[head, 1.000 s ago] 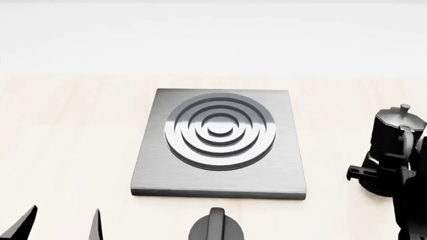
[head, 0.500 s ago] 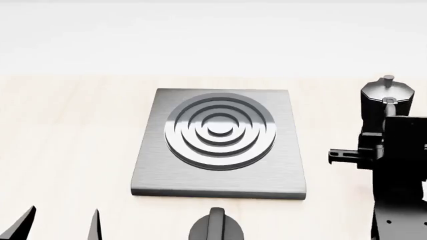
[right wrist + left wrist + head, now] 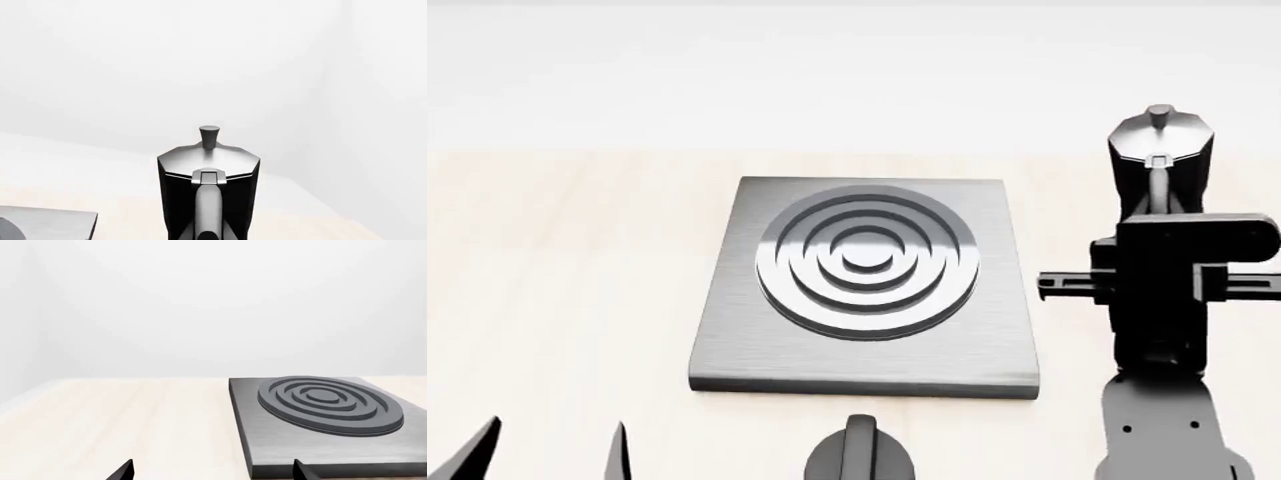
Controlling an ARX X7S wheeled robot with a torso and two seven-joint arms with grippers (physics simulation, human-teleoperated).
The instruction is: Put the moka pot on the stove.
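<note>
The moka pot (image 3: 1160, 165) stands upright, lid and knob on top, well off to the right of the stove (image 3: 868, 290) and, by the look of it, raised off the table in the grasp of the right gripper (image 3: 1165, 222). Its long axis runs straight up and down, and its handle faces back toward the arm; the right wrist view looks directly along that handle (image 3: 208, 210) at the faceted body (image 3: 209, 192). The jaws themselves are hidden (the wrist block covers them from above, and the wrist camera's frame cuts off short of them), so I cannot tell how tightly they are closed, though the pot seems to hang on that arm.

What matters for the coming move is the sideways gap: the stove's rings (image 3: 866, 262) lie to the pot's left and somewhat nearer the robot, so I'd judge the carry must go leftward across the plate's right edge, keeping the pot vertical.

The left gripper (image 3: 550, 452) shows only two dark fingertips spread apart at the near edge, holding nothing. A round black knob (image 3: 860, 457) sits just in front of the stove.
</note>
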